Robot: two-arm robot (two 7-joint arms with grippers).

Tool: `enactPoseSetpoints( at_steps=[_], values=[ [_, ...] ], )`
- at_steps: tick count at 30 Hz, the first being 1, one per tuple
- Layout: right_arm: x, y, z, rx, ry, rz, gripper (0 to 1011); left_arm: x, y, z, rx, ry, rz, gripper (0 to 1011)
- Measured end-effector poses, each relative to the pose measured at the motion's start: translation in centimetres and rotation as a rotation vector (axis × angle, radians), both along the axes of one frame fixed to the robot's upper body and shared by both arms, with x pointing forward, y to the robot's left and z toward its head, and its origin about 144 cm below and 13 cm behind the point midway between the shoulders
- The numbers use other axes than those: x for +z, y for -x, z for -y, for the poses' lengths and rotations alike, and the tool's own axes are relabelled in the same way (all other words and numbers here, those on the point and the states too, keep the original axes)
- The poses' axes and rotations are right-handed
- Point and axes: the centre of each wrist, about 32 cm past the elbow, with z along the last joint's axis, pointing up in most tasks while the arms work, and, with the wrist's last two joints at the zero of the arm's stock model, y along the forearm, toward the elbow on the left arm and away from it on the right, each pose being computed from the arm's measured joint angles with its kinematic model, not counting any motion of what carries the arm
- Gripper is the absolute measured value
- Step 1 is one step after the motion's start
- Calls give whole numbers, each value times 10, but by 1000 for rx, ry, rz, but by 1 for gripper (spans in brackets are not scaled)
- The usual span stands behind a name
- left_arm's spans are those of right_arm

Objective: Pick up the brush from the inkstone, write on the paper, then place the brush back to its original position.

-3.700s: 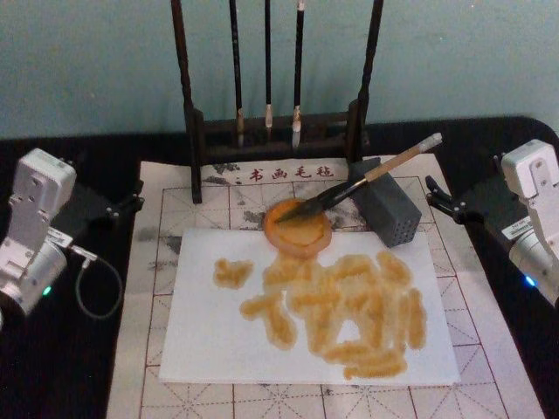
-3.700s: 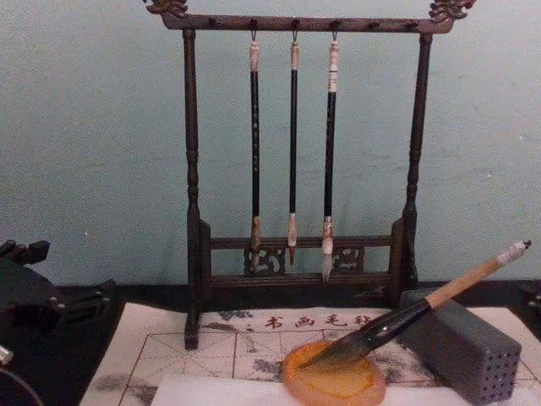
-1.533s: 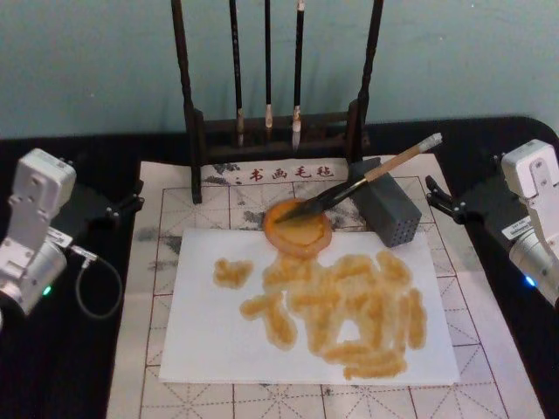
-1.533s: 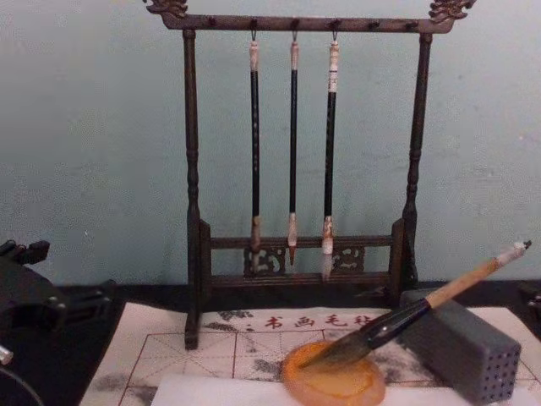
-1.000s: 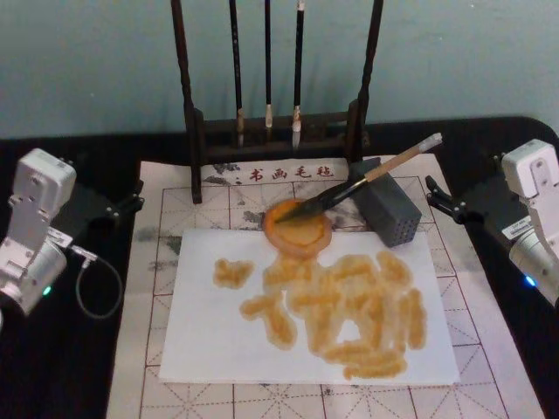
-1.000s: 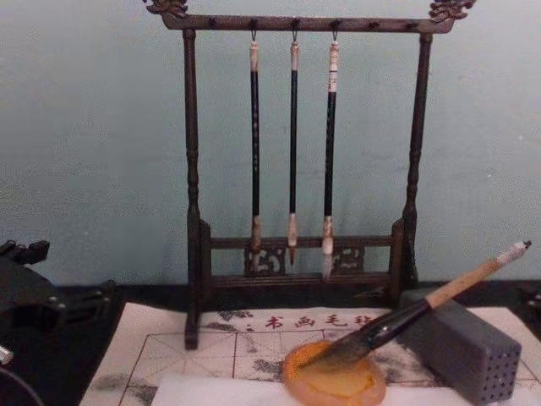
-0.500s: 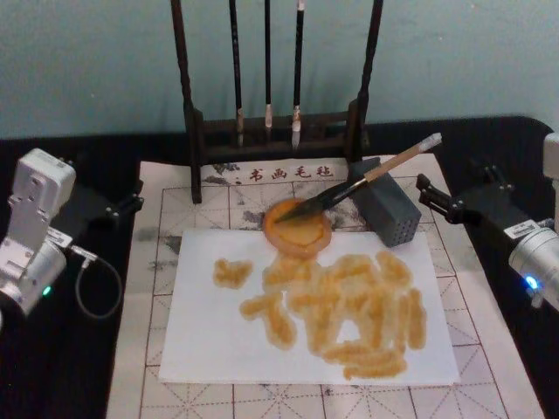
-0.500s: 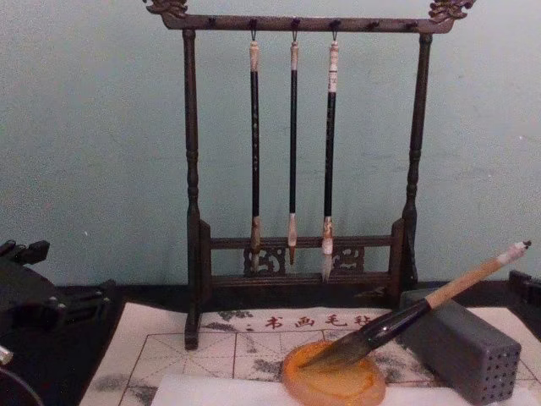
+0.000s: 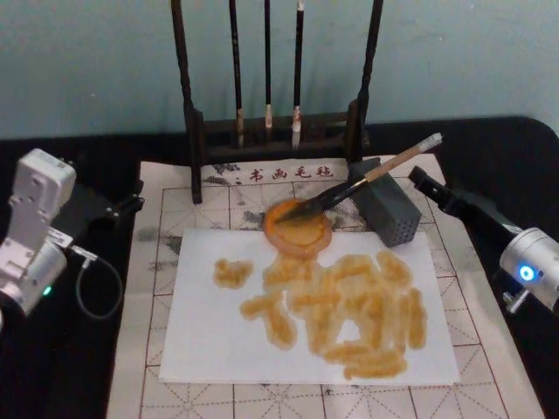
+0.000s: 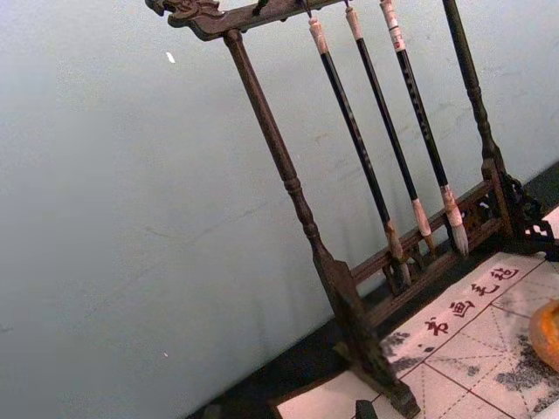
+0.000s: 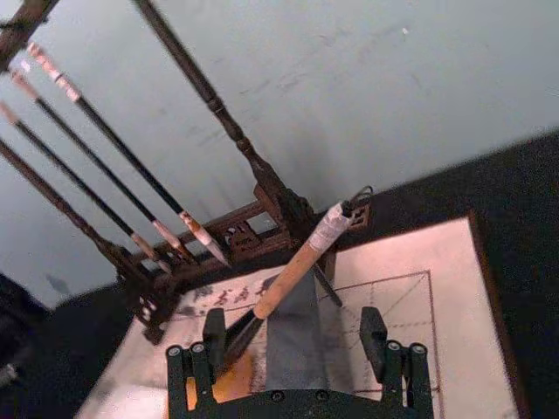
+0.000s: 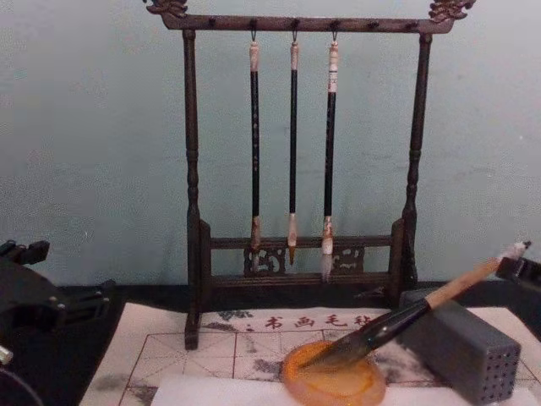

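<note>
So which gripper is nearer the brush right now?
Right. The right gripper sits open just past the white handle end of the brush, by the grey block; the left gripper is parked far off at the left edge of the mat.

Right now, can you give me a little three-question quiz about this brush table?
1. True or false: the brush has its bristles in the inkstone.
2. How many thin brushes hang on the rack? A two, B three, C five.
3. Which gripper is open near the brush's white end?
Key: 1 true; 2 B; 3 the right gripper, not the left gripper parked by the mat's left edge.
</note>
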Motion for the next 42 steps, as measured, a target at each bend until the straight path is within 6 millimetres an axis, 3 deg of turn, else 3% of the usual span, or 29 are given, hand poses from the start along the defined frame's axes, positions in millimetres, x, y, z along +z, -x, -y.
enactPoseSetpoints(
  at_steps=[9,17,42],
  values=[
    [-3,-8,-5,-40,-213,-91,1000,0,0,0,0,0,0,1001],
    [-3,-20,-12,-58,-293,-125,1000,0,0,0,0,0,0,1001],
    [-8,-53,-24,-52,-301,-136,1000,0,0,0,0,0,0,1001]
  ],
)
